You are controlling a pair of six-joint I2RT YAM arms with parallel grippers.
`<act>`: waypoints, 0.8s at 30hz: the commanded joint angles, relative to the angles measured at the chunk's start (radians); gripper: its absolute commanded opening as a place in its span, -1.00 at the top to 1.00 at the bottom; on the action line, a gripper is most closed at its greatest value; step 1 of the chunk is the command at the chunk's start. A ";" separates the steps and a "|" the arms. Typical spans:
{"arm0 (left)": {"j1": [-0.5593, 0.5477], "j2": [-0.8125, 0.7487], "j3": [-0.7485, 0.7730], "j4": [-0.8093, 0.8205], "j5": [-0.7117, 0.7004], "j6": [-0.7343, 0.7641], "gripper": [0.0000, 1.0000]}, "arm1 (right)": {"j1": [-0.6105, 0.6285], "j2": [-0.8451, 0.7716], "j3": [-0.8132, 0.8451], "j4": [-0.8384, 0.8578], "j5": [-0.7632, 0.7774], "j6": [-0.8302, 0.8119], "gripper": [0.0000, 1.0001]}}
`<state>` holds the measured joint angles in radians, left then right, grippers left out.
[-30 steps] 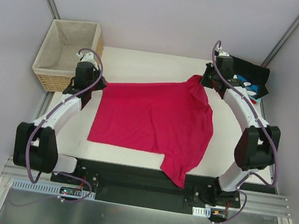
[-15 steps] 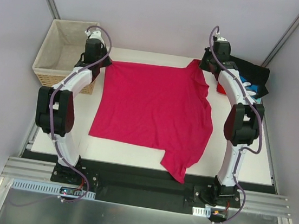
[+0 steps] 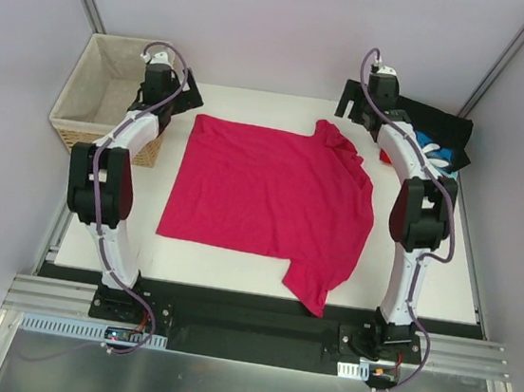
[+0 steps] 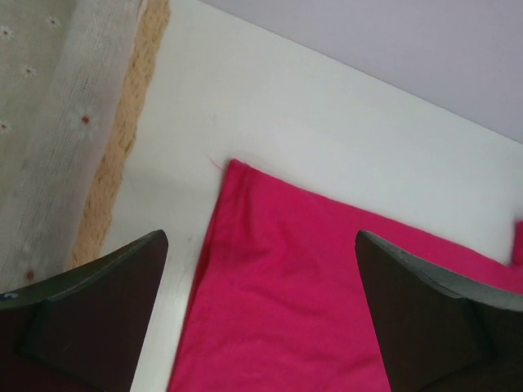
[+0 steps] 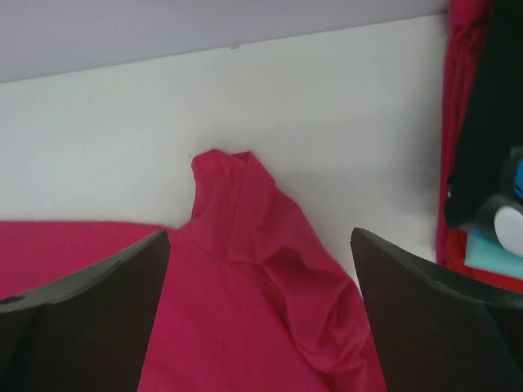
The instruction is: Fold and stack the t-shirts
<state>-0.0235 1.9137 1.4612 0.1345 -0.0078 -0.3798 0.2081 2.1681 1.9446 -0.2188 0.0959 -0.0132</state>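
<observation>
The pink shirt (image 3: 271,197) lies spread across the white surface (image 3: 449,267), one sleeve reaching past its near edge. Over the shirt's far corners my left jaws and right jaws stand wide apart, gripping nothing. Folded shirts (image 3: 447,131) sit piled at the far right corner.

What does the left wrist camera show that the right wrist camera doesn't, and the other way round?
Only the left wrist: the wicker basket along the left edge, and a flat, smooth corner of the pink t-shirt.
Only the right wrist: a bunched, rumpled part of that shirt, and the folded shirts at the right edge, with black, blue and red cloth showing.
Both: the white table, the pink shirt lying on it, and open jaws holding nothing, on the left gripper and the right gripper.
</observation>
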 commanded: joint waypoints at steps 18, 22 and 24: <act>-0.181 -0.530 -0.559 -0.483 0.083 -0.192 -0.98 | 0.379 -0.649 -0.759 -0.287 0.203 0.176 -0.95; -0.196 -0.551 -0.666 -0.481 0.023 -0.232 -0.98 | 0.412 -0.668 -0.858 -0.290 0.214 0.199 -0.96; -0.199 -0.565 -0.683 -0.481 0.014 -0.234 -0.98 | 0.424 -0.682 -0.888 -0.287 0.208 0.211 -0.96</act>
<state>-0.2165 1.4223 0.8101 -0.3363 0.0757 -0.5674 0.6121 1.5673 1.0916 -0.4950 0.2802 0.1448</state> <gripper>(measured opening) 0.990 0.979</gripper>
